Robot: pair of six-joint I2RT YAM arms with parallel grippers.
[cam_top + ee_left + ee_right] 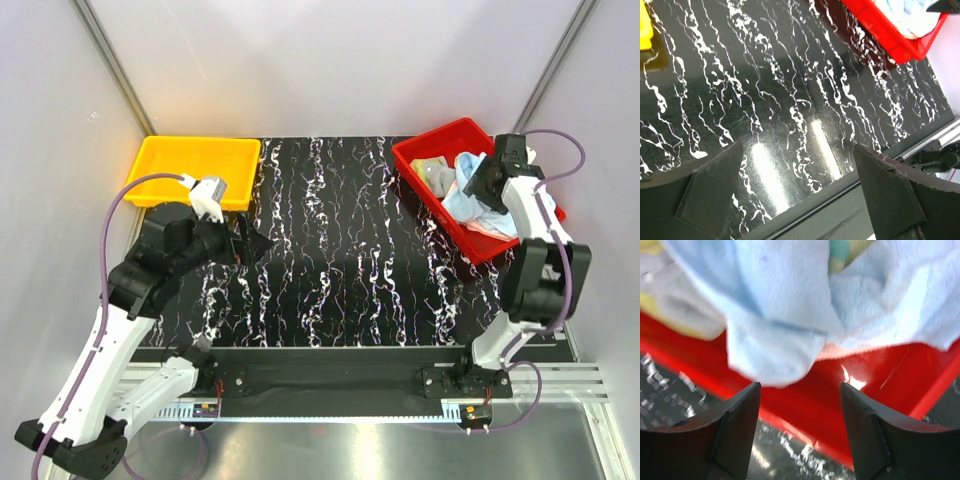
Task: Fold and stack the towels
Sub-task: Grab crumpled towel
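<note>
- The white-and-black jointed left arm (110,320) leans away from its base, then bends at the elbow towards the middle.
- Its black two-finger left gripper (250,243) points towards the middle, held level and high. In the wrist view the dark wedge-shaped fingers (710,195) stand wide apart with nothing between them.
- The white-and-black jointed right arm (535,215) is folded at the elbow, its forearm reaching away from its base.
- Its black two-finger right gripper (480,180) tilts downward and inward, fingers (865,435) spread and gripping nothing.
</note>
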